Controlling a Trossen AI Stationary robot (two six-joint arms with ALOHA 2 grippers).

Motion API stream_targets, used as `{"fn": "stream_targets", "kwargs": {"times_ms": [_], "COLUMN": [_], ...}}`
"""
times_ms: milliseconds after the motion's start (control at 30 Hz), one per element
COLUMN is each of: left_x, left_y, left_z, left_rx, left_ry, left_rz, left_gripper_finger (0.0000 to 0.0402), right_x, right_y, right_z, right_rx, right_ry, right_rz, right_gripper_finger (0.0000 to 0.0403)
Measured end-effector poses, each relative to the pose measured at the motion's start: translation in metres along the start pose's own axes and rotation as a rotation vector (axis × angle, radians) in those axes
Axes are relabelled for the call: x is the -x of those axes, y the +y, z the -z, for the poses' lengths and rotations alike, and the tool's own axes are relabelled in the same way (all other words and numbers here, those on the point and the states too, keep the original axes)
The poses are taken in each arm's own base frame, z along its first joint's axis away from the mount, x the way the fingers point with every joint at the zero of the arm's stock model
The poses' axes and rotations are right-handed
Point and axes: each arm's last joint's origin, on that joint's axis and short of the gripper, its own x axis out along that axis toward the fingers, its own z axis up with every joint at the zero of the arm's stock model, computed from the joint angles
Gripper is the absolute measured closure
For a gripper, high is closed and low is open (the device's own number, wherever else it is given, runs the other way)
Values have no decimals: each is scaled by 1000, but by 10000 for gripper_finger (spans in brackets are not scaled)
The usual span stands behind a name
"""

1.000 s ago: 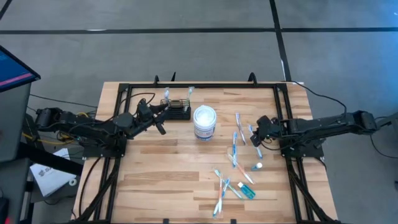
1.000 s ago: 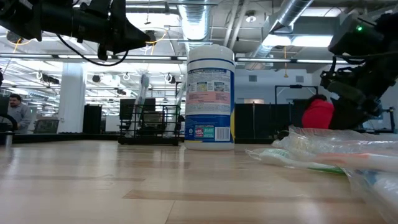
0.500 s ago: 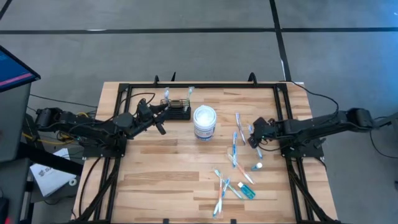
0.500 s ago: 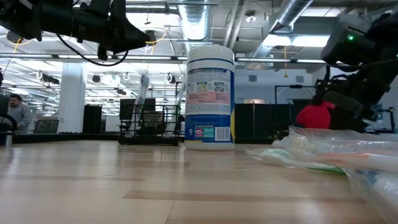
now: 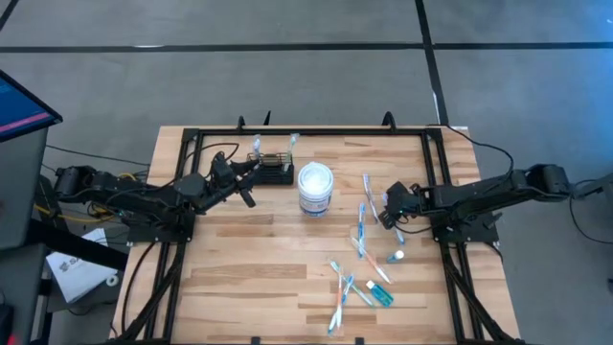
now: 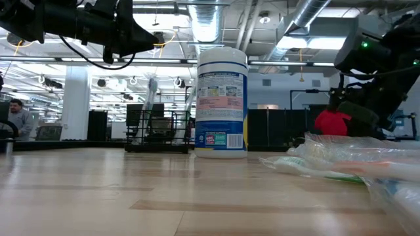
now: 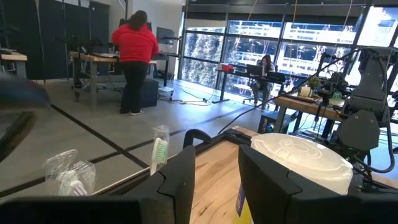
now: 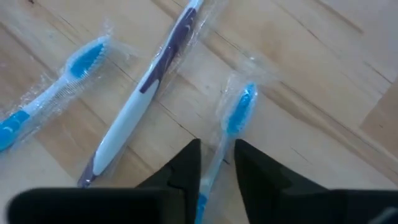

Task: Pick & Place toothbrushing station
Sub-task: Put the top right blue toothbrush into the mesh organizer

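Toothbrushing station: partly stocked, most wrapped toothbrushes not yet loaded.

Near right: loose toothbrushes (image 5: 364, 287), glossy crinkled film on pale wood table (image 5: 249, 278). Mid right: right gripper (image 5: 387, 217) closing over a slim blue-bristled toothbrush (image 8: 235, 118), not yet gripping it. Centre: white lidded tub (image 5: 315, 188). Far left: black wire-mesh rack (image 5: 275, 170), two brushes upright; left gripper (image 5: 251, 173) beside it, jaws parted, empty.

Two dark, jointed arms with black cabling.
The left arm (image 5: 163, 196) and right arm (image 5: 488, 192) are black, segmented, with loose black cables looping along them; each ends in two blocky dark fingers (image 8: 186, 168). A green light, possibly a status lamp, glows on the right arm.
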Motion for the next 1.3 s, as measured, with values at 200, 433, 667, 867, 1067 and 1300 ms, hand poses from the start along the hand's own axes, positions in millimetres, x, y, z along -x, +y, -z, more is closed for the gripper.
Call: {"fn": "stream_targets", "kwargs": {"times_ms": [200, 433, 667, 867, 1067, 1300], "left_x": [0, 0, 0, 0, 0, 0], "left_y": [0, 0, 0, 0, 0, 0], "left_z": [0, 0, 0, 0, 0, 0], "left_rx": [0, 0, 0, 0, 0, 0], "left_ry": [0, 0, 0, 1, 1, 1], "left_rz": [0, 0, 0, 0, 0, 0], "left_gripper_finger": [285, 285, 285, 285, 285, 285], "right_x": [0, 1, 14, 27, 40, 56], "right_y": [0, 1, 14, 23, 31, 40], "right_z": [0, -1, -22, -41, -58, -75], "right_rx": [-4, -3, 45, 89, 120, 156], "right_ry": [12, 10, -50, -130, -195, -278], "right_rz": [-17, -18, -59, -58, -69, -86], "right_gripper_finger": [394, 401, 402, 403, 403, 403]}}
